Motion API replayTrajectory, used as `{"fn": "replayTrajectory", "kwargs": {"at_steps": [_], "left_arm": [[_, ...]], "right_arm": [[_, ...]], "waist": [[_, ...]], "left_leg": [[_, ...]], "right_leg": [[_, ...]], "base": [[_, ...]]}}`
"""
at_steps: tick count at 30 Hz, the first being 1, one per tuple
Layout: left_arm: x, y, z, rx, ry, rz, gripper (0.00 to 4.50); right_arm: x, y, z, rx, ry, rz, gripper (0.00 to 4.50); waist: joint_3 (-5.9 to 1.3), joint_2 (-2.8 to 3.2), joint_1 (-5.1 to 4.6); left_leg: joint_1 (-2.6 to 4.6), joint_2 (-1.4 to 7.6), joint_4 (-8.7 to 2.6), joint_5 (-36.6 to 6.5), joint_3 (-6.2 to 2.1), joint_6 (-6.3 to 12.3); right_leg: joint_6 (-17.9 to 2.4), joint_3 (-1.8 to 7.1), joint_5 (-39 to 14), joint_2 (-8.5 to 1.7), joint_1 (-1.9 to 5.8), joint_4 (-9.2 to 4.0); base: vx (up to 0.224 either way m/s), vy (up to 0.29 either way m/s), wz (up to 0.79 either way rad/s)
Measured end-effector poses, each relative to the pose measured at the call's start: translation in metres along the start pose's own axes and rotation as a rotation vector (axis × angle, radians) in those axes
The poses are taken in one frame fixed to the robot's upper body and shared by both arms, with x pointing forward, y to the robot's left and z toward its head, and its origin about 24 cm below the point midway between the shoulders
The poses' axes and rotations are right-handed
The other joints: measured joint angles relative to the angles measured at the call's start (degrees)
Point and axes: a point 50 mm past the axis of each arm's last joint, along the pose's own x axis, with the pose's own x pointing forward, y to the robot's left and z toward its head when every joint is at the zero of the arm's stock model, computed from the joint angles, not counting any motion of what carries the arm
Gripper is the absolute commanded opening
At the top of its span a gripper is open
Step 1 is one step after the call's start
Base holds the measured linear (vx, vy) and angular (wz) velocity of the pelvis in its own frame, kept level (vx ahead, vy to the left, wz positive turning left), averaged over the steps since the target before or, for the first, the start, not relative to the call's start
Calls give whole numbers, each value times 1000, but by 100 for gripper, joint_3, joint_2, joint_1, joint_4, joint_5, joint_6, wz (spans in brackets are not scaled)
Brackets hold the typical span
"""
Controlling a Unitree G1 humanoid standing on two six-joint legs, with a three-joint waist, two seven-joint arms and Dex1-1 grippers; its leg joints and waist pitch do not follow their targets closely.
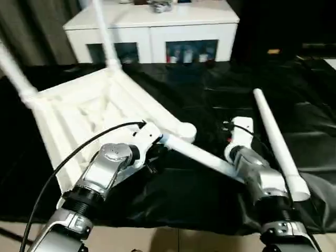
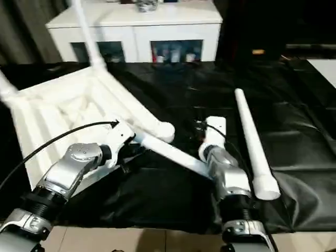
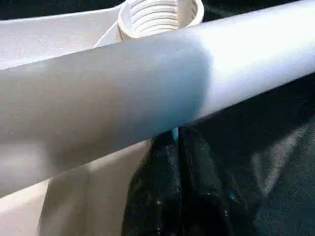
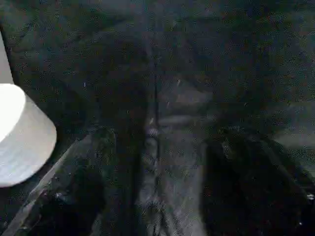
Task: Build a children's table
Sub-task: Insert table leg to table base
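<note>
Nearest, the black-covered counter (image 1: 173, 205) ends at its front edge, with bare sheet at 6 o'clock between the arms. The left jaws (image 1: 157, 140) are closed on a loose leg (image 1: 202, 156) beside the empty corner socket (image 3: 160, 17) of the upturned children's table (image 1: 94, 113). The right jaws (image 4: 157, 162) gape over bare sheet. At 3 o'clock lies another leg (image 1: 275, 142). Farthest, at 12 o'clock, stands a white cabinet (image 1: 152, 31).

We see the table top (image 1: 94, 113) upside down at left, two loose legs (image 1: 275, 144) right of it, the cabinet (image 1: 152, 31) behind.

Upturned children's table (image 1: 100, 113) on black sheet (image 1: 210, 100)
</note>
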Motion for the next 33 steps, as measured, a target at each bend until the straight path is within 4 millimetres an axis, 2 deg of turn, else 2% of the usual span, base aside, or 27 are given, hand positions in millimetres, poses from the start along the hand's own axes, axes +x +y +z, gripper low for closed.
{"fn": "replayTrajectory", "kwargs": {"at_steps": [2,4,5,9,15,19,20,21,24,25,28,33], "left_arm": [[0,3,0,11,2,32,55],[-1,6,0,6,2,49,59],[-2,8,1,1,2,49,86],[-7,13,0,8,8,48,118],[-22,19,0,57,-16,-29,152],[-34,22,7,101,-48,-101,190],[-36,24,8,105,-56,-109,199],[-39,26,10,111,-62,-121,208],[-46,34,11,127,-56,-104,234],[-48,37,13,135,-58,-90,253],[-52,42,16,143,-61,-72,271],[-60,41,16,149,-59,-78,308]], "right_arm": [[-2,0,8,-24,-29,14,389],[-4,-2,15,-60,-54,35,389],[-6,-3,20,-95,-69,59,389],[-10,0,44,-189,-150,166,389],[-22,11,66,-319,-214,404,389],[-31,12,78,-429,-210,527,389],[-33,13,81,-447,-210,549,416],[-37,14,85,-463,-186,595,423],[-45,19,85,-483,-125,684,440],[-49,24,81,-509,-75,746,450],[-56,34,71,-551,0,848,450],[-57,35,57,-660,106,860,450]], "waist": [[5,17,-8],[8,25,-2],[14,34,-1],[15,42,-2],[16,74,31],[27,101,72],[25,104,77],[25,106,82],[24,107,113],[24,106,125],[24,105,142],[24,96,179]], "left_leg": [[1,2,-5,0,0,0],[1,4,-8,0,-2,0],[-1,3,-7,0,-2,0],[-1,3,-7,0,-1,0],[-7,2,-4,0,-1,0],[-12,1,0,0,0,1],[-12,1,0,0,0,1],[-10,1,0,0,0,1],[-5,4,0,0,0,1],[-4,4,-1,0,0,1],[-2,5,1,0,0,1],[-3,4,6,0,0,0]], "right_leg": [[0,0,0,2,-2,1],[1,-4,-1,4,-2,0],[1,-4,0,4,-4,0],[3,-2,-2,4,-5,-1],[3,-3,-2,2,-3,-7],[1,-4,-1,-1,-3,-7],[1,-4,-1,-1,-2,-6],[1,-4,-1,-1,-2,-4],[1,-6,-1,0,0,1],[1,-6,-1,0,0,2],[1,-6,-1,0,0,7],[1,-3,-1,-1,0,11]], "base": [[0,0,0],[0,0,0],[0,0,0],[0,0,0],[0,0,0],[0,0,0],[0,0,0],[0,0,0],[0,0,0],[0,0,0],[0,0,0],[0,0,0]]}}
